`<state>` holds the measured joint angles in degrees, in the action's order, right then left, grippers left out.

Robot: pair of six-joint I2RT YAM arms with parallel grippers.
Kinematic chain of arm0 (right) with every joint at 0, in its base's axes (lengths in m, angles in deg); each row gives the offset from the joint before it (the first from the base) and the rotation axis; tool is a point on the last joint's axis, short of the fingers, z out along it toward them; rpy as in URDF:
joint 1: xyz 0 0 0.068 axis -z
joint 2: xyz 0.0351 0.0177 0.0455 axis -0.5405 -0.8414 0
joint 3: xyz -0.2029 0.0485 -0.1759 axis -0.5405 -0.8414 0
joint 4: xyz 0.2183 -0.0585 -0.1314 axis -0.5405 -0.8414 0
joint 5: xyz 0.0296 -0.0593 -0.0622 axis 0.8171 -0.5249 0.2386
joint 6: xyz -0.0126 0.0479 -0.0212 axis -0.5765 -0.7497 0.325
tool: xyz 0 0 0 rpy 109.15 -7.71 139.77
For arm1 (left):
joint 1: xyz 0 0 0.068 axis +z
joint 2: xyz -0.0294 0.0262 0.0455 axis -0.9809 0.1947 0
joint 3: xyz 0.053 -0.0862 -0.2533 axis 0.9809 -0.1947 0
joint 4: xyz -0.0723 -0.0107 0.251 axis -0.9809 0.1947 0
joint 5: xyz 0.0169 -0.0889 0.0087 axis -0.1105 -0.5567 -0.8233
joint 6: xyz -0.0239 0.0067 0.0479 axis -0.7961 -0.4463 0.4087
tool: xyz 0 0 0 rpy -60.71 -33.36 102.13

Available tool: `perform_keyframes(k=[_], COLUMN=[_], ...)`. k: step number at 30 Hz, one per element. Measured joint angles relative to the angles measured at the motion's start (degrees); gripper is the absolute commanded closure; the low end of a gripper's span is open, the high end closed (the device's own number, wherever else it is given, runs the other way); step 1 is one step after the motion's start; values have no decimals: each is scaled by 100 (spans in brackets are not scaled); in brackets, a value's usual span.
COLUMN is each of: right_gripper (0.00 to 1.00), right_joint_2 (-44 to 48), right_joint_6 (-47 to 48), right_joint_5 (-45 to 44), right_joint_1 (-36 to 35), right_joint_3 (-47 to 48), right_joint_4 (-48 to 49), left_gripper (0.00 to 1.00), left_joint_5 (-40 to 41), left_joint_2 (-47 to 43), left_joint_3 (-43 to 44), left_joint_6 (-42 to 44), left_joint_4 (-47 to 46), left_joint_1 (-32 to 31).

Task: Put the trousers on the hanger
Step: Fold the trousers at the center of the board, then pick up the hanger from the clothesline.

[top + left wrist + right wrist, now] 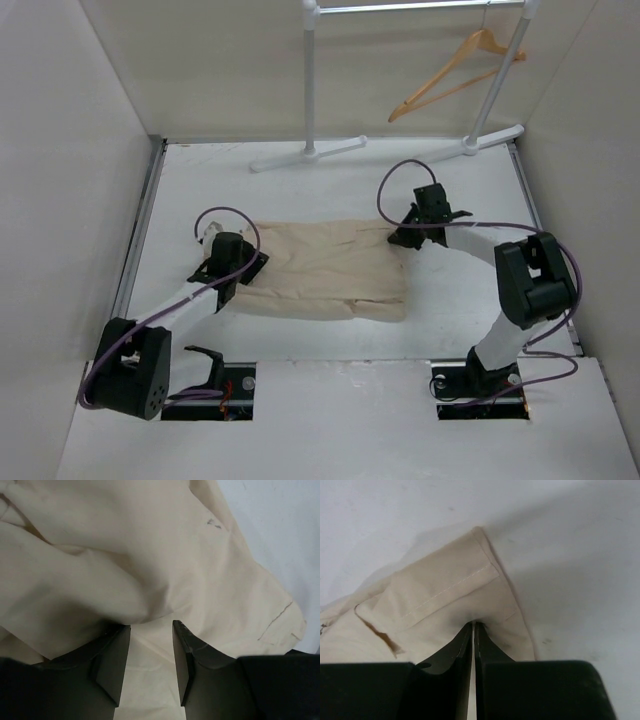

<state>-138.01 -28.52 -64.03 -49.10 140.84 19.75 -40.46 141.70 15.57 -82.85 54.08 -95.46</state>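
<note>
far edge: white clothes rack [312,80] standing on table | surface: white table [450,305] | sides: white walls [60,150]

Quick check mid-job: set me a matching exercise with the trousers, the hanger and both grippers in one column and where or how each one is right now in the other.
Column 1
1. trousers
2. hanger
3. left gripper
4. right gripper

Column 2
A. shut on a corner of the cloth
B. hangs on the white rack
C. lies on the table
D. jaws apart, cloth between them

Pairs: 1-C, 2-B, 3-D, 4-A
</note>
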Motion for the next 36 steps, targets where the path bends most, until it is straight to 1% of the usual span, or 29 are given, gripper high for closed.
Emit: perform_keyframes(k=[3, 4, 5, 8, 10, 11, 13, 14, 16, 17, 18, 20, 21, 22, 23, 24, 26, 27, 28, 29, 33, 36], right_gripper=[86, 83, 79, 61, 50, 47, 42, 42, 60, 80, 89, 96, 96, 93, 88, 78, 52, 44, 40, 37, 31, 30], right_joint_2=[-407, -555, -713, -931, -802, -662, -286, -59, 522, 831, 1097, 1375, 1403, 1370, 1276, 1134, 769, 544, 289, -4, -1272, -1943], right_joint_6=[0, 2, 0, -4, 37, 63, 168, 234, 442, 535, 645, 748, 807, 855, 909, 957, 1010, 1038, 1062, 1082, 1095, 1080], right_joint_5=[-11, -9, -7, -31, -94, -140, -188, -195, -199, -192, -186, -109, -83, -52, -37, -39, -39, -37, -24, 13, 282, 398], right_joint_1=[-208, -262, -306, -400, -413, -413, -411, -407, -396, -396, -380, -299, -203, -85, 90, 280, 623, 767, 916, 1049, 1322, 1370], right_joint_3=[675, 920, 1200, 1759, 1845, 1843, 1832, 1832, 1838, 1878, 1989, 2457, 2815, 3169, 3591, 4011, 4758, 5119, 5480, 5869, 7331, 7899], right_joint_4=[-33, -61, -114, -247, -367, -459, -697, -793, -953, -1019, -1106, -1246, -1272, -1274, -1270, -1259, -1268, -1279, -1283, -1338, -1648, -1954], left_gripper=[62, 62, 62, 62, 62, 62, 62, 62, 62, 63, 63, 65, 65, 66, 66, 66, 65, 64, 64, 63, 63, 63], left_joint_5=[-153, -190, -254, -398, -498, -518, -555, -575, -573, -564, -540, -442, -398, -319, -225, -122, 70, 162, 225, 271, 402, 444], left_joint_2=[-125, -157, -184, -232, -267, -299, -398, -463, -581, -623, -638, -608, -575, -522, -455, -378, -243, -201, -179, -177, -177, -179], left_joint_3=[4, 24, 66, 306, 538, 662, 901, 1016, 1215, 1311, 1412, 1628, 1722, 1823, 1932, 2035, 2192, 2240, 2256, 2256, 2247, 2190], left_joint_6=[68, 114, 162, 319, 422, 470, 570, 621, 710, 754, 804, 918, 966, 1025, 1093, 1163, 1287, 1346, 1397, 1429, 1495, 1502], left_joint_4=[9, 42, 87, 284, 417, 476, 603, 667, 763, 804, 850, 977, 1034, 1104, 1176, 1252, 1392, 1443, 1484, 1528, 1672, 1709], left_joint_1=[306, 407, 520, 962, 1231, 1311, 1329, 1281, 1102, 960, 782, 348, 136, -90, -330, -538, -911, -1084, -1231, -1333, -1567, -1641])
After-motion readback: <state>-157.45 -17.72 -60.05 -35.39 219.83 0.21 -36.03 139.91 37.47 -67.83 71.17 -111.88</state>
